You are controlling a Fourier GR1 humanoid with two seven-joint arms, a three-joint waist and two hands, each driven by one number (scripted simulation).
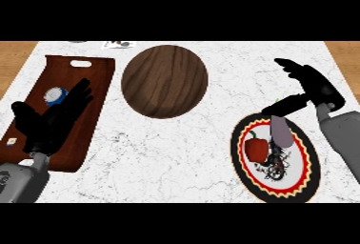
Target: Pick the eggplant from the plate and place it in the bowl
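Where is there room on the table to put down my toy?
Bare marble lies between the dark wooden tray and the patterned plate, below the wooden bowl. The plate is crowded with an eggplant and red pepper. The left robot hand covers the tray.

Both hands open, one at each side.
Left hand [53,116] at near left, fingers straight, spread and pointing far-right. Right hand [306,88] at far right, fingers extended leftward, thumb below, grey forearm trailing toward the near edge.
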